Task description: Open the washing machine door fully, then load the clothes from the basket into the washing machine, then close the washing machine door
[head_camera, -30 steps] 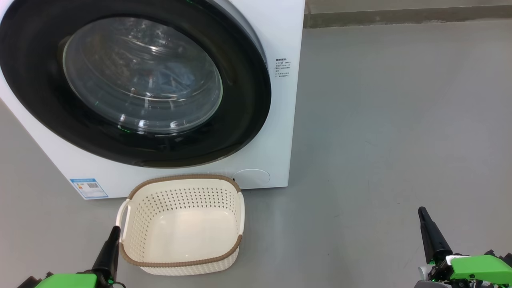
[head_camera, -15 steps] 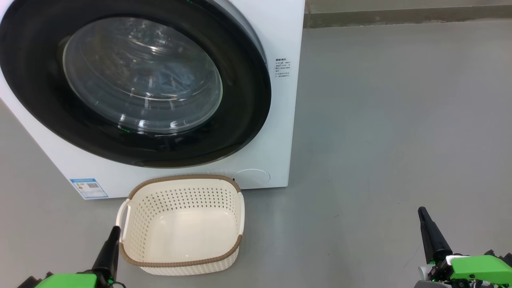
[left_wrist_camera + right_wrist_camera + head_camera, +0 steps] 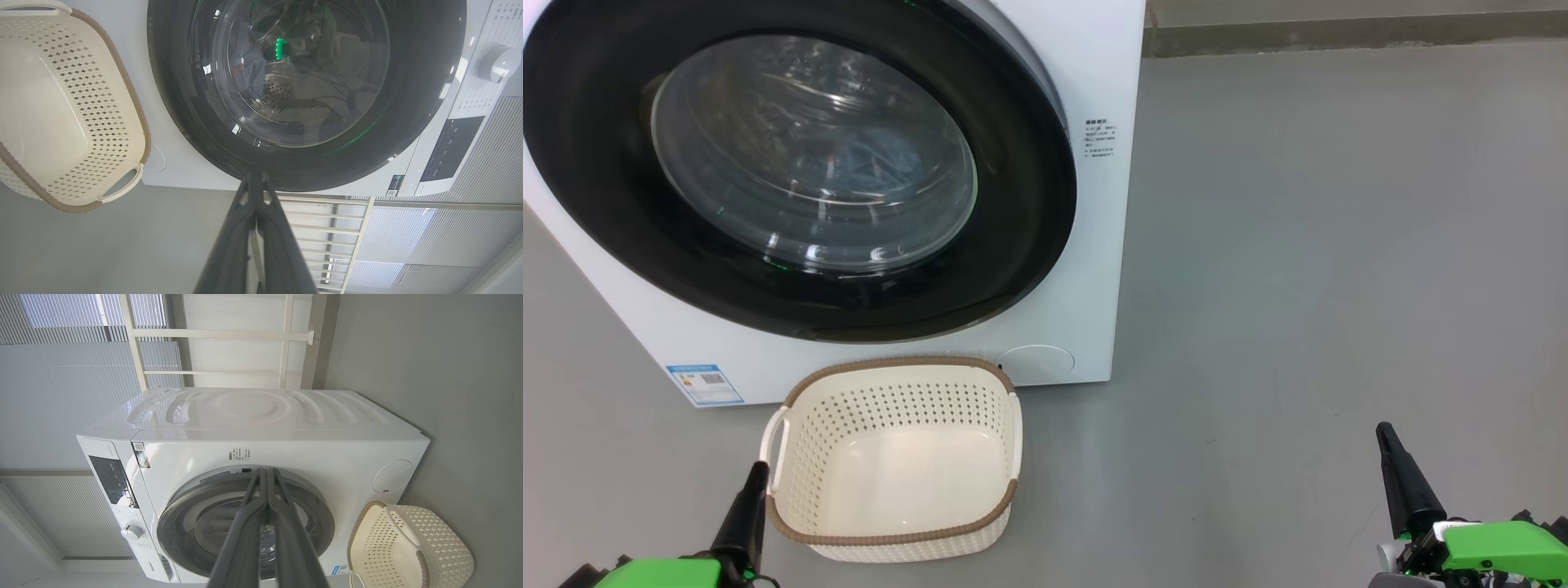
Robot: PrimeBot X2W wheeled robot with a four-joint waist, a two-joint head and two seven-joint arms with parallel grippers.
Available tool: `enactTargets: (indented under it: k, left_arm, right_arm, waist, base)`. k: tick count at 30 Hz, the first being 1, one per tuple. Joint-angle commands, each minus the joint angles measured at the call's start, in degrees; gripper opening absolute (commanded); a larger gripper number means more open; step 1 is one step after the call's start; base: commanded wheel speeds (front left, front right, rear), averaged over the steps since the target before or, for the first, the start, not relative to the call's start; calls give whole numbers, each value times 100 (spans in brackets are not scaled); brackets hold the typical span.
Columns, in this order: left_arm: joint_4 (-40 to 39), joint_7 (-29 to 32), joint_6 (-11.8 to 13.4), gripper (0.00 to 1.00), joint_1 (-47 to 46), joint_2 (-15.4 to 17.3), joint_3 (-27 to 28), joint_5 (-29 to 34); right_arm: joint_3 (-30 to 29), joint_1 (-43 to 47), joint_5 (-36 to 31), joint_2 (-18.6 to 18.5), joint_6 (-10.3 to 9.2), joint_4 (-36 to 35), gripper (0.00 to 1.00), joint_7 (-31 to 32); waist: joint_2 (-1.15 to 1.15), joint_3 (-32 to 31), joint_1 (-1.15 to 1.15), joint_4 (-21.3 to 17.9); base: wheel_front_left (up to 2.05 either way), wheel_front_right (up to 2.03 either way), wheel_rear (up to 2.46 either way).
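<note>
All three steps looked done: you had the door closed, clothes behind its glass, the basket empty, left gripper and right gripper pinched shut, holding nothing.

I stand in a laundry corner of a bare, plain room. A white front-loading washing machine sits at my eleven o'clock, with a perforated basket just before it on a smooth grey floor. Behind the machine, towards twelve o'clock, are pale slatted blinds and a white barred frame.
</note>
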Motion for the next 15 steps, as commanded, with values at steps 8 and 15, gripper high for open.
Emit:
enactTargets:
  k: [8, 15]
  left_arm:
    - [-167, 37, -17, 0, -241, 69, 205, -44]
    - [-167, 38, -17, 0, -241, 69, 205, -44]
  right_arm:
    - [123, -264, 19, -20, 10, -174, 0, 49]
    - [123, -264, 19, -20, 10, -174, 0, 49]
  waist:
    - [0, 0, 0, 0]
    - [0, 0, 0, 0]
  base:
    - [0, 0, 0]
    - [0, 0, 0]
